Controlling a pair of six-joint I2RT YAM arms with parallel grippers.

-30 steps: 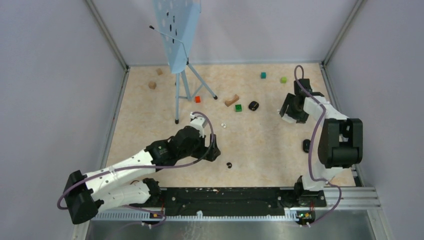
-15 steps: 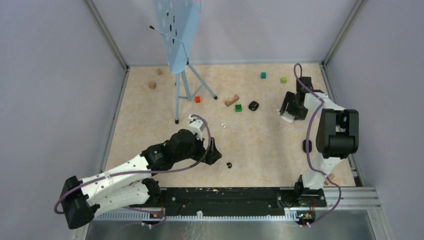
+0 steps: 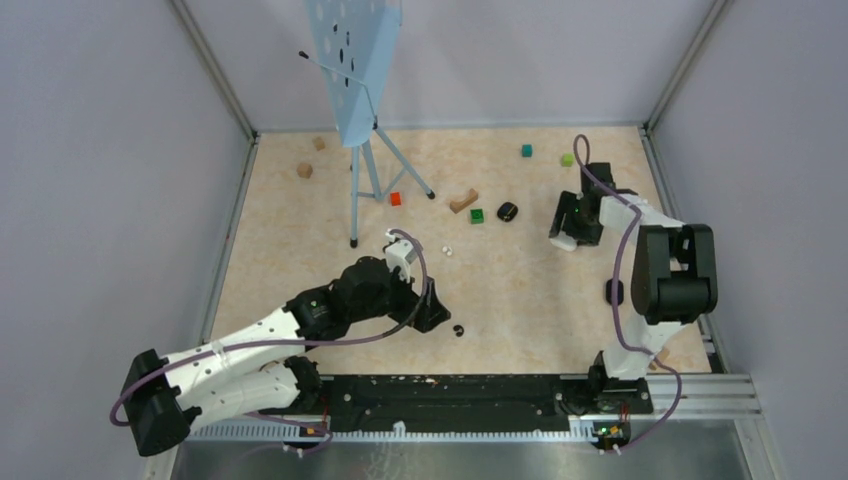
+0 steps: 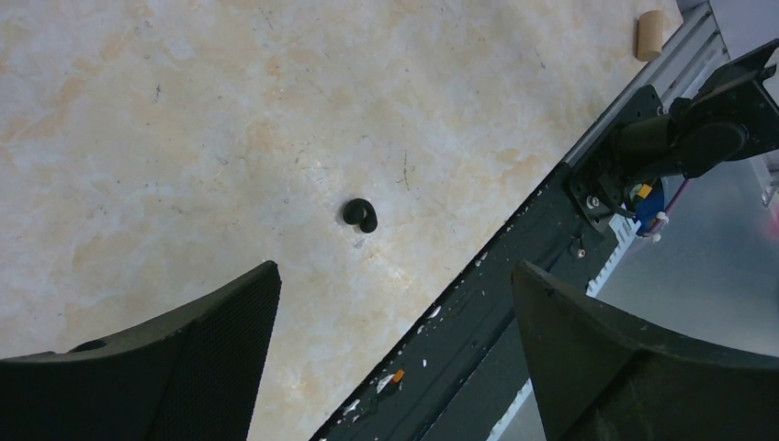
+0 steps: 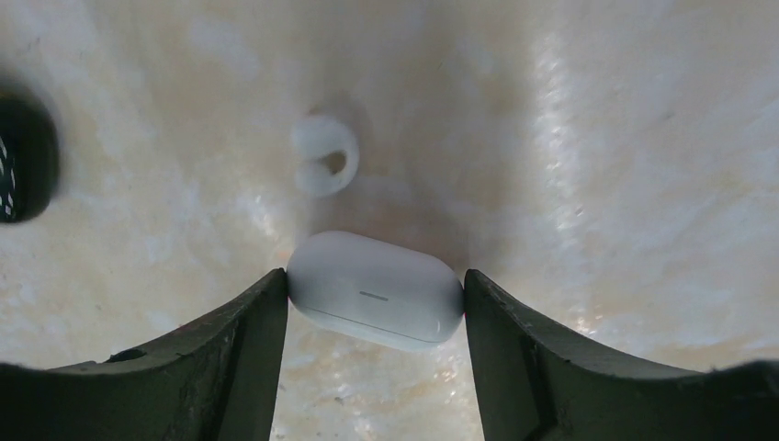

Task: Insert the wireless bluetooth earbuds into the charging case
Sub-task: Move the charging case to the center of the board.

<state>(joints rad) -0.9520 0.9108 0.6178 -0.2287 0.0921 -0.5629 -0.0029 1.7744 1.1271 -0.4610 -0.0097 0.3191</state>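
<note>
- My right hand (image 5: 375,287) is clamped on the smooth white pill-shaped charging case (image 5: 375,303) on the beige marbled desk (image 5: 606,138), long axis from 9 to 3 o'clock.
- A white ring-shaped earbud (image 5: 323,167) lies near at 11 o'clock, and a black rounded object (image 5: 20,158) at 10.
- My left hand (image 4: 395,280) is spread apart, a glossy black earbud (image 4: 361,215) at its 12 o'clock.

The charging case (image 5: 375,303) lies on the desk (image 3: 520,290) between the jaws of the right gripper (image 5: 375,280), touching both; a far earbud (image 5: 323,165) lies just beyond the case, apart from it; this group sits at the desk's right side, ahead of the right arm's base; the left gripper (image 4: 395,271) hangs over the middle front; a near earbud (image 4: 361,214) lies on the desk ahead of its gap, close to the front rail (image 4: 478,312); an earbud pair (image 3: 447,250) lies behind that gripper; farther back sits a block (image 3: 476,215); back left stands a tripod stand (image 3: 354,190).
</note>
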